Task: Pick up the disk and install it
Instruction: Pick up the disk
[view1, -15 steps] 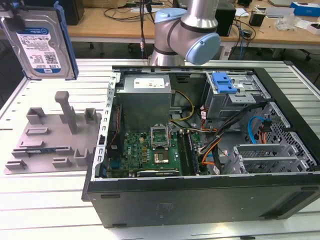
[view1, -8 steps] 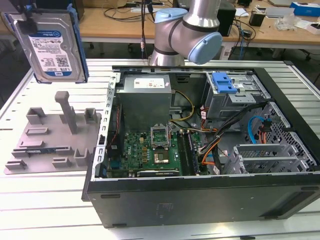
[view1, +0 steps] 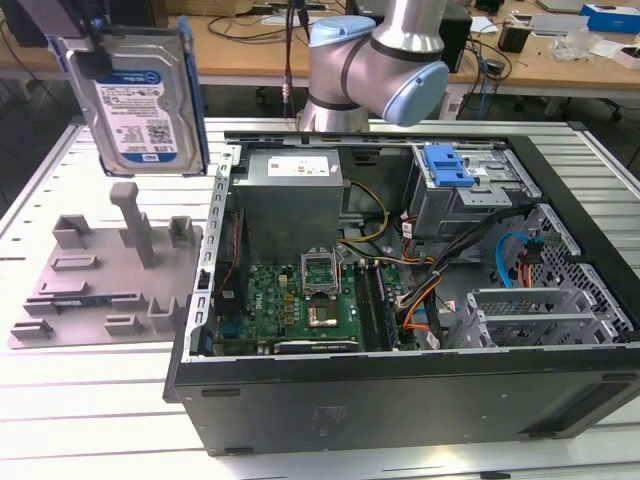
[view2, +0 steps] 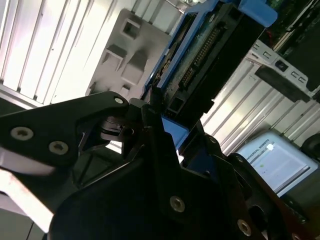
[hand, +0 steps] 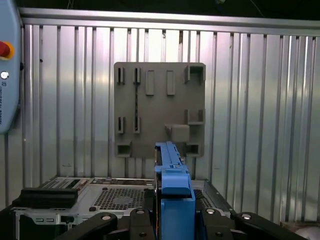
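Note:
The disk (view1: 140, 110) is a silver-grey drive with a blue-and-white label and a blue frame. It hangs upright in the air at the exterior view's upper left, above the grey fixture plate (view1: 100, 270). My gripper (view1: 92, 52) is shut on its top corner. In the first wrist view the disk (hand: 172, 185) appears edge-on between the black fingers (hand: 145, 220), over the plate (hand: 160, 110). The second wrist view has the disk's connector edge (view2: 205, 60) sticking out past the gripper (view2: 160, 120).
An open computer case (view1: 560, 400) lies to the exterior view's right of the plate. Inside are a motherboard (view1: 300, 300), a grey metal box (view1: 290, 195) and a drive bay with a blue clip (view1: 445, 165). The arm's base (view1: 380, 60) stands behind the case.

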